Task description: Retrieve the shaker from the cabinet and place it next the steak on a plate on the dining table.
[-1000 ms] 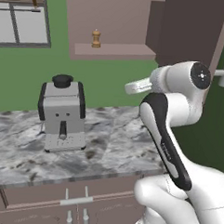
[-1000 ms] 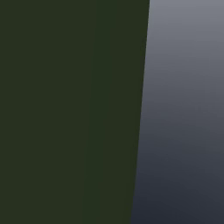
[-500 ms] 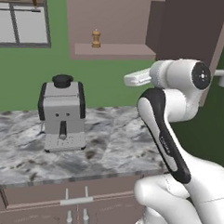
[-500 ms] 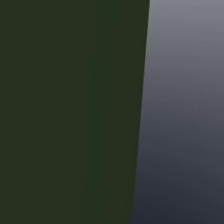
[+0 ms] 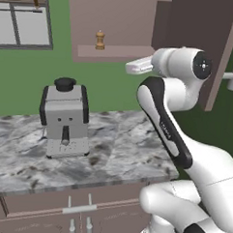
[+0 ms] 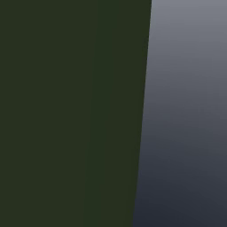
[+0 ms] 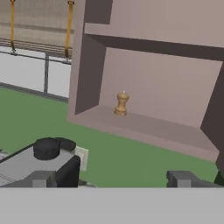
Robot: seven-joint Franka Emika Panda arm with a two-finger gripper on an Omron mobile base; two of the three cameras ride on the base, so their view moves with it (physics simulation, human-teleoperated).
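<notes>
Wooden shaker [image 7: 121, 103] upright on cabinet [image 7: 166, 83] shelf.

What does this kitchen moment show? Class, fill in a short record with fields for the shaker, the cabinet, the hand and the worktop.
shaker: wooden shaker standing upright on the cabinet's bottom shelf, towards its left end
cabinet: cabinet open at the front, door swung out to the right
hand: hand open, holding nothing, pointed at the shelf, short of the shaker
worktop: coffee machine on the marble counter below the cabinet
</notes>
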